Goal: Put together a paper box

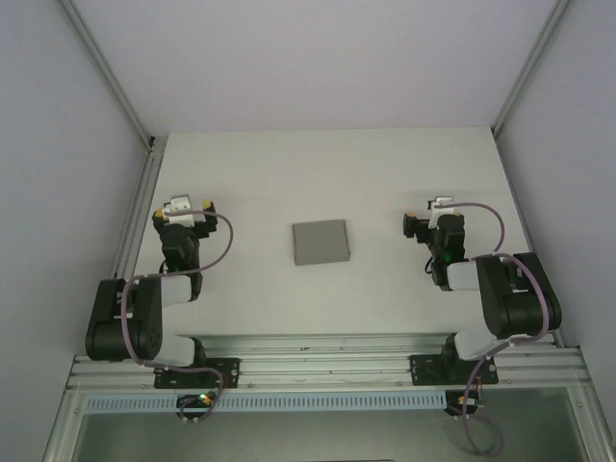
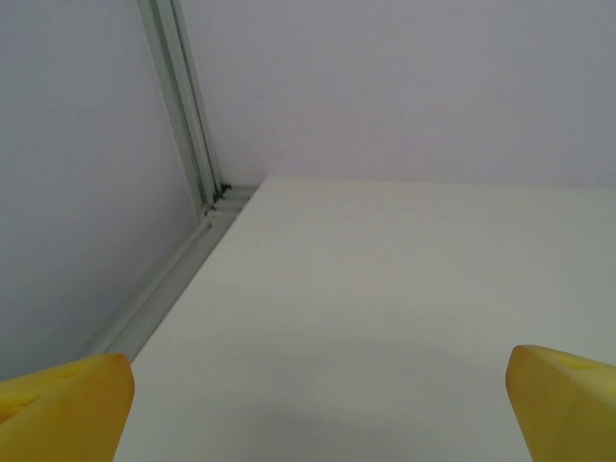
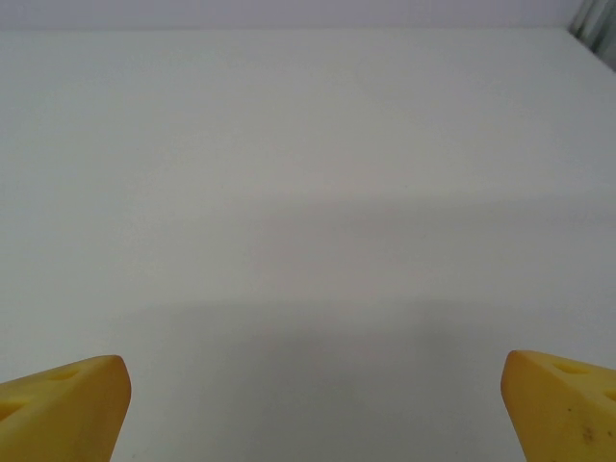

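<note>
The box [image 1: 320, 243] is small, flat and grey. It lies in the middle of the white table [image 1: 385, 164], and from above it looks like a shallow box with its sides folded in (the top is plain, so it is hard to tell more). The left gripper [image 1: 183, 203] is off to the left of the box, well apart from it. The right gripper [image 1: 435, 207] is off to the right, also well apart, so the box sits between the two and touches neither. Both arms are bent back close to their bases at the near edge. In the left wrist view the two yellow fingers [image 2: 67, 404] sit in the bottom corners, far from each other, with bare table between them, so this gripper is wide open. Past them a metal post [image 2: 183, 125] stands in the corner by the grey wall [image 2: 404, 87]. In the right wrist view the yellow fingers [image 3: 558, 404] are spread just as wide over bare table, so this one is wide open too.
</note>
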Available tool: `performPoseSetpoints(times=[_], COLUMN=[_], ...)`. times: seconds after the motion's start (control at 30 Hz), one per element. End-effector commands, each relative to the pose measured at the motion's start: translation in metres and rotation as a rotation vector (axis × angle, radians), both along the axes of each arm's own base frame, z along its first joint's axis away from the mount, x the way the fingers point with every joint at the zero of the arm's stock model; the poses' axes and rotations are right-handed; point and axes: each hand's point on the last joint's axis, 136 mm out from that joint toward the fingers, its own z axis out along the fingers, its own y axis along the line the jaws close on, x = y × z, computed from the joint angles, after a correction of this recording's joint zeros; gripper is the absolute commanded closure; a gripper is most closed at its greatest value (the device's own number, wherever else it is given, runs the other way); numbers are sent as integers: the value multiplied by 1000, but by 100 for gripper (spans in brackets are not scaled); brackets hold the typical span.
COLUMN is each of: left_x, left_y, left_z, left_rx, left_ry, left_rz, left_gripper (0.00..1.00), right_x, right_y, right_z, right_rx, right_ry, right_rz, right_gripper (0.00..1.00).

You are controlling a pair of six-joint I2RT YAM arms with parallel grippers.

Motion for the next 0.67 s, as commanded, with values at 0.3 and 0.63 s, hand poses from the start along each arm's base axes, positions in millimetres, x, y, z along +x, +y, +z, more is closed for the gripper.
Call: performPoseSetpoints(times=[0.3,0.63], left_x=[24,29], left_y=[-5,-7], left_z=[-22,-28], left_rx=[-23,-2], left_ry=[-3,15], left_rz=[-40,-49], left_gripper=[0,0], right_x=[6,6], right_y=[7,7], right_z=[13,14], right_rx=[34,33], right_ry=[-51,-54], right_rz=[23,24], right_gripper=[0,0])
